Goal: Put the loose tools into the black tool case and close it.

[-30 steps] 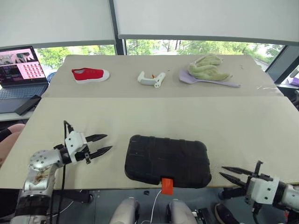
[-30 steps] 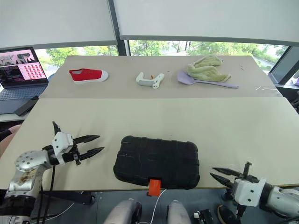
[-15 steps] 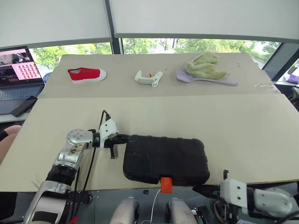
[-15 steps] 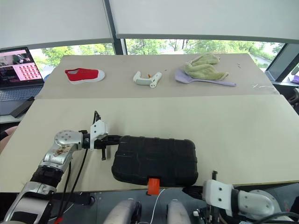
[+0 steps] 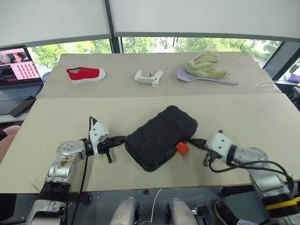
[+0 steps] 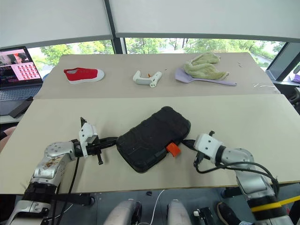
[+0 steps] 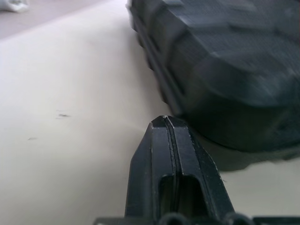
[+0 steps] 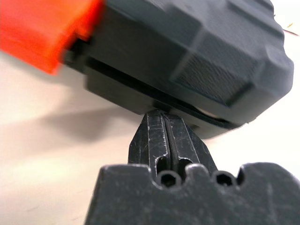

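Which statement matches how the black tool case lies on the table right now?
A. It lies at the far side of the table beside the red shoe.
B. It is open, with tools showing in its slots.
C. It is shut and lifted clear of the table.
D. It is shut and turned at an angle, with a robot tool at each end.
D: the black tool case lies shut and skewed on the table, with the left tool and the right tool shut at opposite ends.

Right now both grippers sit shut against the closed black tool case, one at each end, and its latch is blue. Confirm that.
Not quite: the latch is orange, not blue, as the left eye view and the right wrist view show. The rest holds: the left gripper and the right gripper are shut at opposite ends of the closed black tool case.
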